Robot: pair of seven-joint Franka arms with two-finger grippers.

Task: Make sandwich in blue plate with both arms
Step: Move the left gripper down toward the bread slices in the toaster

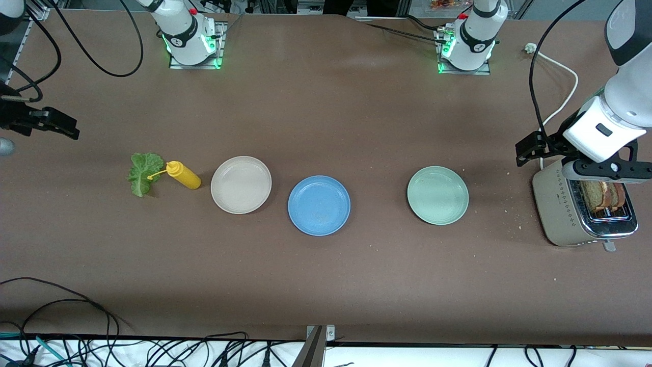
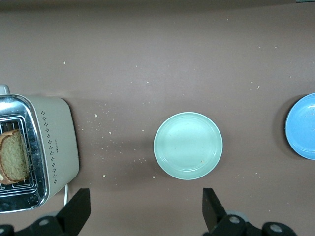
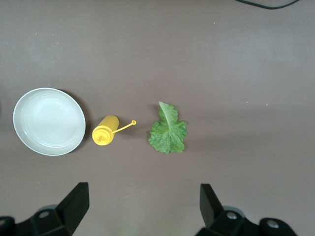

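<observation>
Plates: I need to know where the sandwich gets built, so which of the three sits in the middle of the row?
The blue plate. The beige plate lies toward the right arm's end, the pale green plate toward the toaster.

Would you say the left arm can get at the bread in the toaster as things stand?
Probably yes. The left gripper hangs open beside the toaster, at the left arm's end of the table. The bread slices stand up out of the slots with nothing over them except the arm's own wrist.
</observation>
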